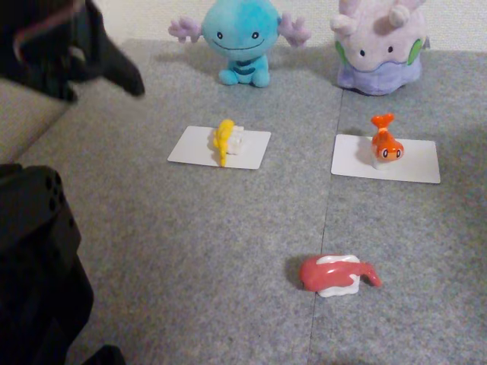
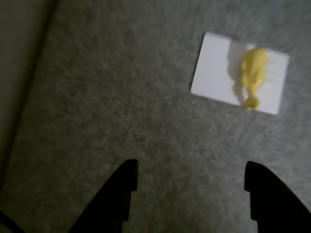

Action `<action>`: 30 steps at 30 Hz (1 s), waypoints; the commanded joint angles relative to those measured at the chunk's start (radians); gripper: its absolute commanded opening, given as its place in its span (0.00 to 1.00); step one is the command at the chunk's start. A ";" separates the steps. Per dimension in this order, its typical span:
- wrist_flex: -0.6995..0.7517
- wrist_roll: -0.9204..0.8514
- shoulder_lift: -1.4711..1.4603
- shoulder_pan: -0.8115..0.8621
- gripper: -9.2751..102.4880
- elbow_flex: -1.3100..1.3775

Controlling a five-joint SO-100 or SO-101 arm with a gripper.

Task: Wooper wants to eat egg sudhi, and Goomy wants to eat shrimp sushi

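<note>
Above the left part of the grey carpet, the gripper [image 2: 189, 194] is seen in the wrist view with its jaws partly open and nothing held between them. Bare carpet [image 2: 121, 107] lies below the fingertips. Ahead and to the right in that view, the egg sudhi [image 2: 253, 73] lies on a white card [image 2: 211, 73], well apart from the jaws.

In the fixed view, that card [image 1: 190, 148] lies in front of Wooper [image 1: 242, 38] near the carpet's far edge. The shrimp sushi [image 1: 386, 144] sits on a second card [image 1: 418, 163] in front of Goomy [image 1: 378, 46]. A pinkish-red sushi [image 1: 335, 274] lies apart, toward the near edge.

Both servings are judged to be already placed; the delivery step appears complete. No further grasp appears required; the next move is judged to call only for withdrawal clear of the cards.
</note>
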State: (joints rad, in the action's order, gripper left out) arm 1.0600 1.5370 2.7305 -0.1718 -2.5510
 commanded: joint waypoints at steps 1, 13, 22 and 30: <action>-0.110 -0.008 0.049 0.002 0.31 -0.115; -0.310 0.008 0.229 -0.006 0.21 -0.431; -0.371 0.006 0.334 0.005 0.11 -0.541; -0.360 -0.009 0.376 0.003 0.11 -0.554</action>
State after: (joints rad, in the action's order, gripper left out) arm 0.7010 1.5355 3.0894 -0.1718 -3.1094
